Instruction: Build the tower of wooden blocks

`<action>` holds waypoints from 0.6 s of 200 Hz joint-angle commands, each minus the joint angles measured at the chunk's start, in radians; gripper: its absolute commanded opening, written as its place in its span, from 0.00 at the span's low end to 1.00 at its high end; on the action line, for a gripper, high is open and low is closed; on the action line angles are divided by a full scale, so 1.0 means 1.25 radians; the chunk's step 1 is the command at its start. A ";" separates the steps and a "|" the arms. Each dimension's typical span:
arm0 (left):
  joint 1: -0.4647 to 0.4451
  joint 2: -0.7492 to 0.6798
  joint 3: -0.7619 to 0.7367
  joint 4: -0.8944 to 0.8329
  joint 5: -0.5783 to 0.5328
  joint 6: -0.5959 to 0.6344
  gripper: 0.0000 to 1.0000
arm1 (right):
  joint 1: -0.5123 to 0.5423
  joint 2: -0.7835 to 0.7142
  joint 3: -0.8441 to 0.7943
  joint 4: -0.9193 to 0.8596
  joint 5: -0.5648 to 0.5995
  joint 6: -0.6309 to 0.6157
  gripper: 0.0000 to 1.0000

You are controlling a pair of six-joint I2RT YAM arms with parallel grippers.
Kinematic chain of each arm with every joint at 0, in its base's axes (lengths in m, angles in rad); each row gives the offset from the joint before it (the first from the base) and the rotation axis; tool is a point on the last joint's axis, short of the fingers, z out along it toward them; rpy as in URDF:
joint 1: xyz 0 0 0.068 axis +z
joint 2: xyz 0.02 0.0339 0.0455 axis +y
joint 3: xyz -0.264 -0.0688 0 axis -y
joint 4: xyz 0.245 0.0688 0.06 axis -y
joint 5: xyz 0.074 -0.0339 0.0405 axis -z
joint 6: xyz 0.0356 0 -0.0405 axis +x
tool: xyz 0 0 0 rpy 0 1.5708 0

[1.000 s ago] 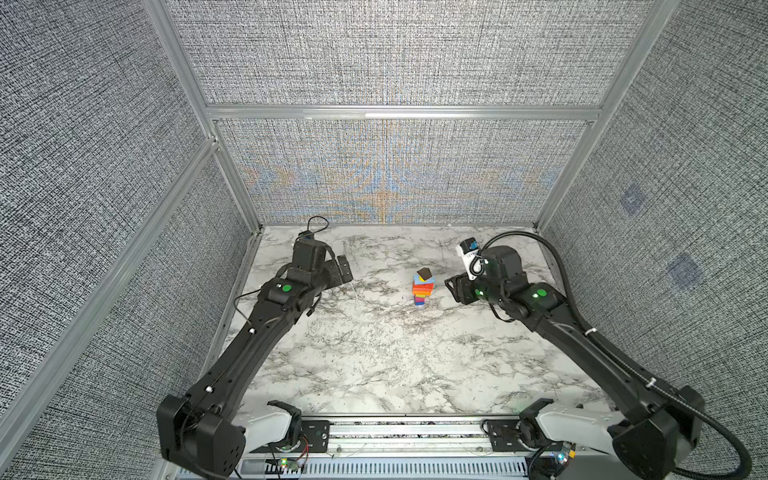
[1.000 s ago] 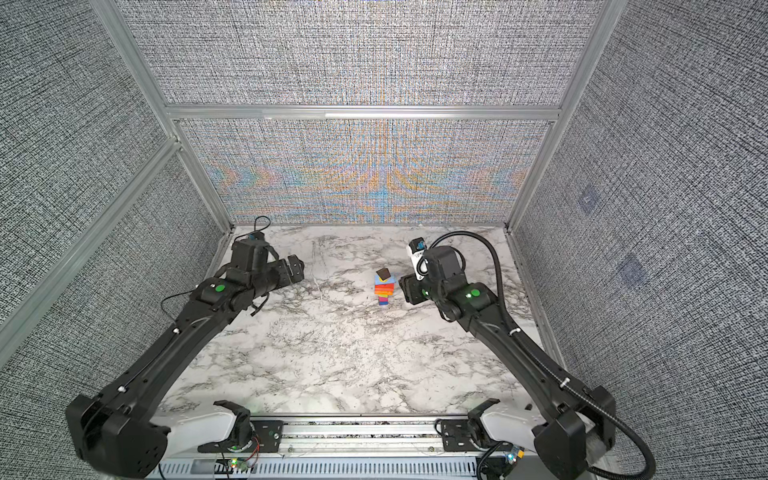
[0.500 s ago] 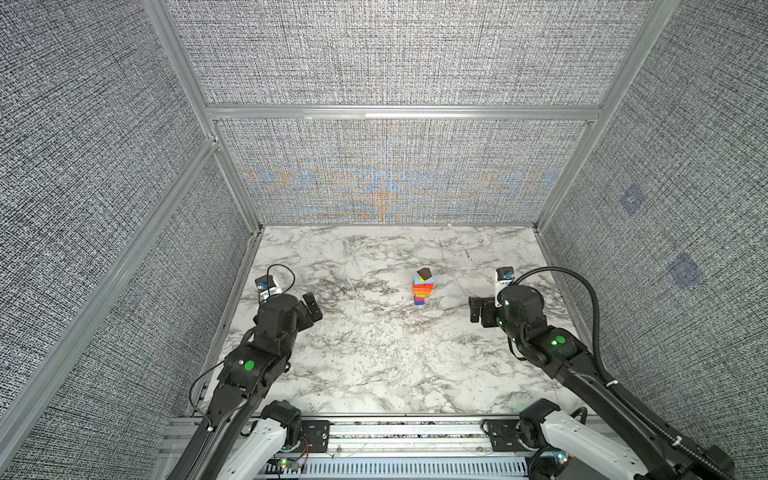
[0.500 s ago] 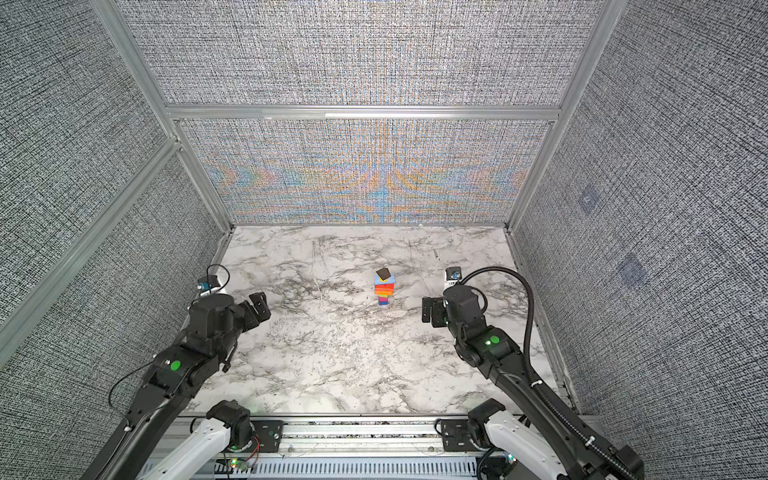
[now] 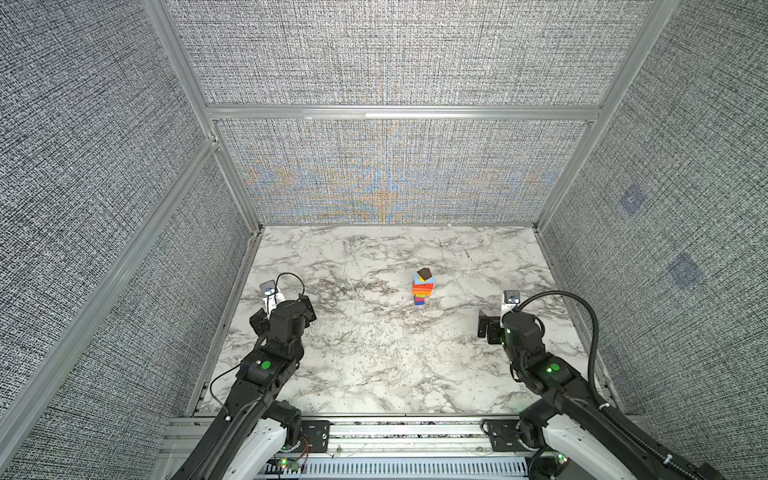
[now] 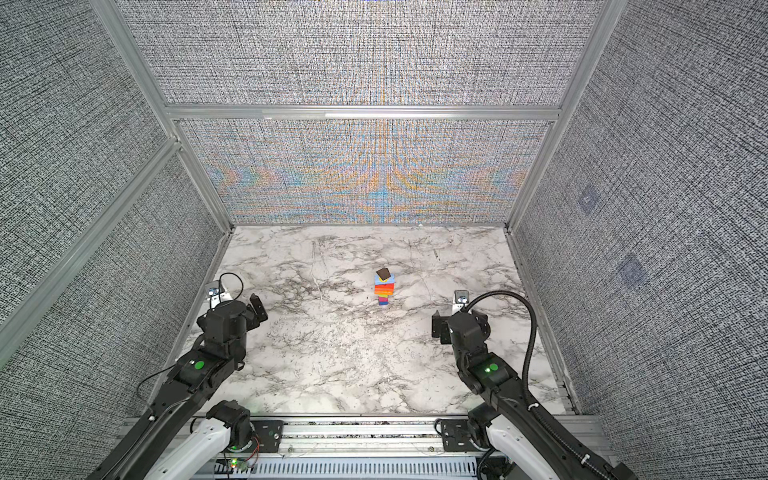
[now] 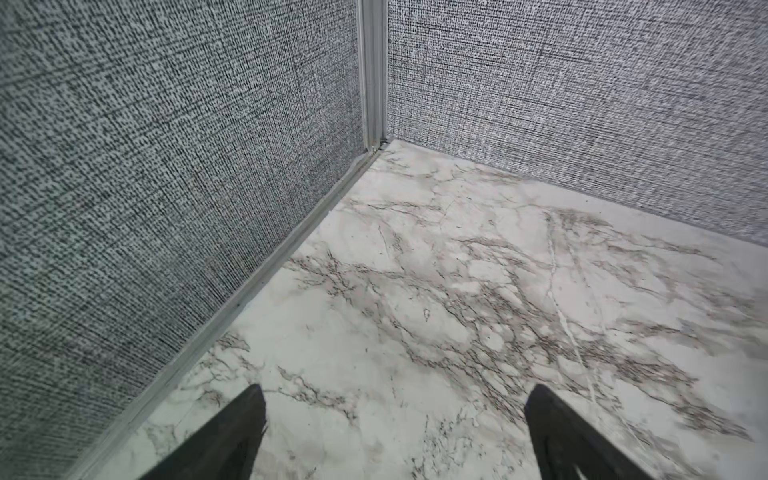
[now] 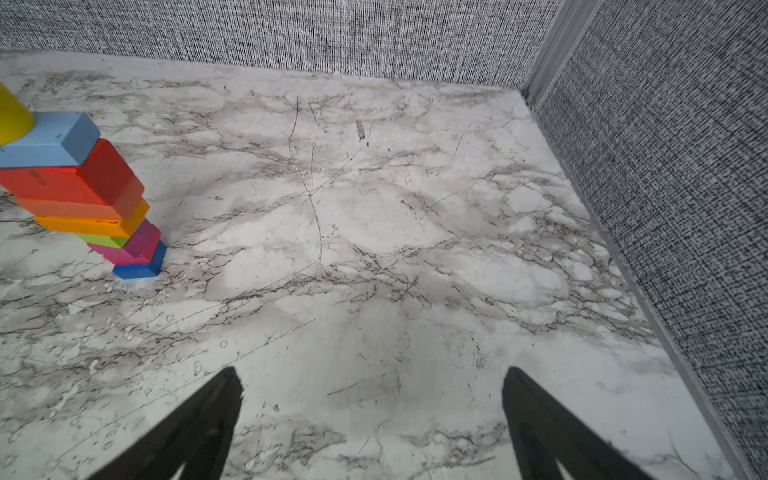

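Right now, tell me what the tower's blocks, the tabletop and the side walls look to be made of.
Tower blocks: likely painted wood; solid matte colours, crisp edges, small scuffs in the paint.
Tabletop: marble look, white with grey-brown veins, but fine scratches and a flat sheen suggest a printed laminate or film; cannot be sure.
Side walls: woven grey fabric or textured panel; coarse weave visible.

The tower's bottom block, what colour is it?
Dark blue. The bottom block shows best in the right wrist view.
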 commanded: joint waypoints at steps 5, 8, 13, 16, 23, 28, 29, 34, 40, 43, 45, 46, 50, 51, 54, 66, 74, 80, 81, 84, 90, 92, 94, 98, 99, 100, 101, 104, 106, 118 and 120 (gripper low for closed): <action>0.019 0.090 -0.056 0.263 -0.079 0.150 0.99 | -0.002 -0.039 -0.062 0.208 0.064 -0.060 0.99; 0.025 0.103 -0.062 0.286 -0.088 0.165 0.99 | -0.002 -0.040 -0.070 0.226 0.063 -0.066 0.99; 0.036 0.125 -0.070 0.324 -0.100 0.181 0.99 | -0.001 -0.040 -0.078 0.250 0.059 -0.075 0.99; 0.044 0.139 -0.075 0.342 -0.103 0.188 0.99 | -0.003 -0.038 -0.082 0.265 0.058 -0.082 0.99; 0.065 0.168 -0.081 0.377 -0.096 0.205 0.99 | -0.004 -0.028 -0.087 0.289 0.059 -0.092 0.99; 0.082 0.188 -0.082 0.392 -0.077 0.215 0.99 | -0.007 -0.017 -0.086 0.302 0.061 -0.099 0.99; 0.086 0.191 -0.082 0.395 -0.072 0.216 0.99 | -0.008 -0.015 -0.086 0.305 0.061 -0.101 0.99; 0.103 0.212 -0.079 0.402 -0.050 0.220 0.99 | -0.011 -0.003 -0.085 0.317 0.064 -0.108 0.99; 0.124 0.234 -0.075 0.407 -0.027 0.221 0.99 | -0.015 0.013 -0.080 0.328 0.064 -0.120 0.99; 0.134 0.245 -0.072 0.410 -0.017 0.222 0.99 | -0.018 0.034 -0.076 0.335 0.064 -0.127 0.99; 0.140 0.251 -0.071 0.412 -0.010 0.223 0.99 | -0.019 0.045 -0.074 0.338 0.064 -0.132 0.99; 0.143 0.255 -0.070 0.414 -0.008 0.224 0.99 | -0.020 0.049 -0.073 0.339 0.063 -0.133 0.99; 0.156 0.267 -0.069 0.424 0.004 0.226 0.99 | -0.022 0.067 -0.069 0.346 0.063 -0.144 0.99; 0.158 0.270 -0.069 0.427 0.007 0.227 0.99 | -0.023 0.072 -0.068 0.349 0.062 -0.146 0.99; 0.167 0.279 -0.069 0.437 0.016 0.230 0.99 | -0.026 0.087 -0.066 0.357 0.062 -0.151 0.99; 0.195 0.311 -0.070 0.478 0.059 0.241 0.99 | -0.038 0.155 -0.061 0.402 0.068 -0.169 0.99; 0.211 0.337 -0.065 0.496 0.082 0.243 0.99 | -0.045 0.207 -0.057 0.436 0.079 -0.176 0.99; 0.219 0.360 -0.063 0.519 0.088 0.244 0.99 | -0.051 0.246 -0.057 0.471 0.086 -0.179 0.99; 0.219 0.363 -0.063 0.522 0.089 0.244 0.99 | -0.052 0.252 -0.058 0.477 0.087 -0.180 0.99; 0.223 0.375 -0.062 0.536 0.090 0.244 0.99 | -0.055 0.273 -0.059 0.498 0.086 -0.184 0.99; 0.228 0.395 -0.062 0.564 0.094 0.245 0.99 | -0.063 0.311 -0.065 0.548 0.083 -0.196 0.99; 0.229 0.405 -0.063 0.573 0.097 0.245 0.99 | -0.066 0.326 -0.066 0.565 0.082 -0.201 0.99; 0.232 0.412 -0.064 0.582 0.099 0.244 0.99 | -0.068 0.341 -0.069 0.584 0.080 -0.206 0.99; 0.236 0.425 -0.066 0.598 0.105 0.244 0.99 | -0.073 0.361 -0.074 0.636 0.078 -0.216 0.99; 0.236 0.429 -0.066 0.602 0.107 0.244 0.99 | -0.074 0.368 -0.075 0.646 0.078 -0.219 0.99; 0.237 0.433 -0.066 0.605 0.109 0.244 0.99 | -0.074 0.375 -0.076 0.656 0.078 -0.221 0.99; 0.238 0.436 -0.066 0.608 0.111 0.243 0.99 | -0.075 0.383 -0.078 0.667 0.077 -0.224 0.99; 0.240 0.448 -0.067 0.620 0.117 0.243 0.99 | -0.079 0.404 -0.080 0.699 0.076 -0.230 0.99; 0.243 0.456 -0.067 0.628 0.122 0.243 0.99 | -0.081 0.418 -0.081 0.720 0.077 -0.235 0.99; 0.256 0.505 -0.066 0.663 0.153 0.235 0.99 | -0.092 0.507 -0.088 0.842 0.074 -0.240 0.99; 0.259 0.511 -0.065 0.667 0.158 0.233 0.99 | -0.096 0.522 -0.087 0.860 0.073 -0.249 0.99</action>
